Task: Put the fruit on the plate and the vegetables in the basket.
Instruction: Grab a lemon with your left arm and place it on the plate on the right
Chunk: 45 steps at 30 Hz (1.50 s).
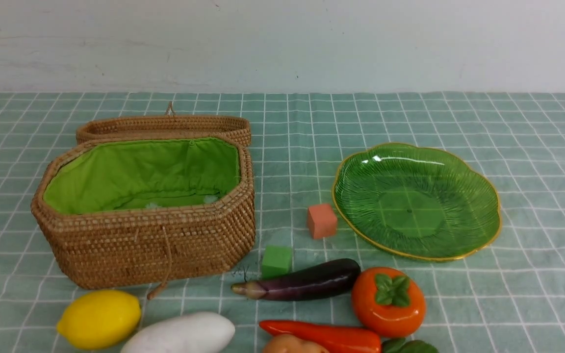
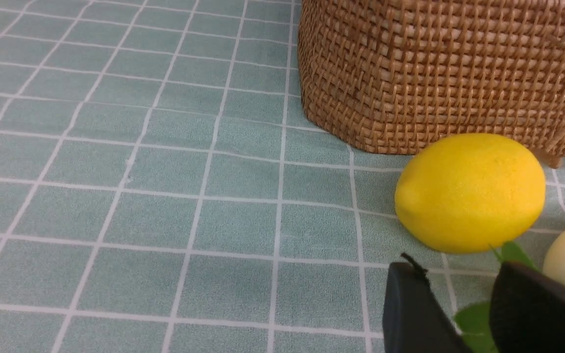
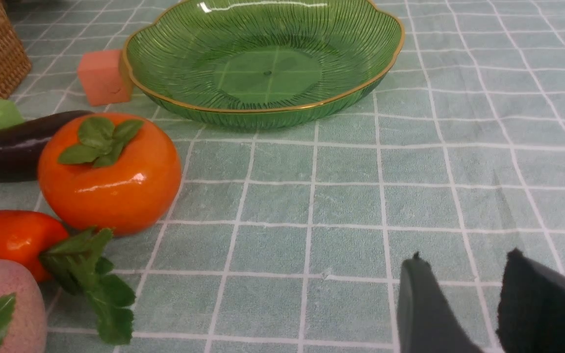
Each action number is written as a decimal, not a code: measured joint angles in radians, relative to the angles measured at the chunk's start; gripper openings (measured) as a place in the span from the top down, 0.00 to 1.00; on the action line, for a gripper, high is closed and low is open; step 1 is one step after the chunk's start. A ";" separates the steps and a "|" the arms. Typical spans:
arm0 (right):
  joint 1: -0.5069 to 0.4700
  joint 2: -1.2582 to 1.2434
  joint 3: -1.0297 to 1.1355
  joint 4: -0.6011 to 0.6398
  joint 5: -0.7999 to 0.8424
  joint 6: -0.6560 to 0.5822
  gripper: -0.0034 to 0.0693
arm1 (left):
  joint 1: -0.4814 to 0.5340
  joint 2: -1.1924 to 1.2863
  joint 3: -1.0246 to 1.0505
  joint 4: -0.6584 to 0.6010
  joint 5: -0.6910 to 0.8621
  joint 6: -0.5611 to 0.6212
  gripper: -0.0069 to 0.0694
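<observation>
Lemon (image 2: 469,193) lies just ahead of left hand (image 2: 459,277), fingers parted, gripping nothing.

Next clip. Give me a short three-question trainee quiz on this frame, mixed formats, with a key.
1. True or false: the plate is empty.
2. Which lies nearest the front wall of the basket? A) lemon B) persimmon C) carrot
3. Fill in: seen from the front camera, the lid rests ___ the basket.
Key: 1 true; 2 A; 3 behind.
</observation>
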 joint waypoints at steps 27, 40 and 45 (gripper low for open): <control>0.000 0.000 0.000 0.000 0.000 0.000 0.62 | 0.000 0.000 0.000 0.000 -0.172 0.000 0.60; 0.000 0.000 0.000 0.000 0.000 0.000 0.62 | 0.000 0.000 0.000 -0.201 -0.536 -0.189 0.60; 0.000 0.000 0.000 0.000 0.000 0.000 0.62 | 0.000 0.000 -0.081 -0.161 -0.592 -0.196 0.60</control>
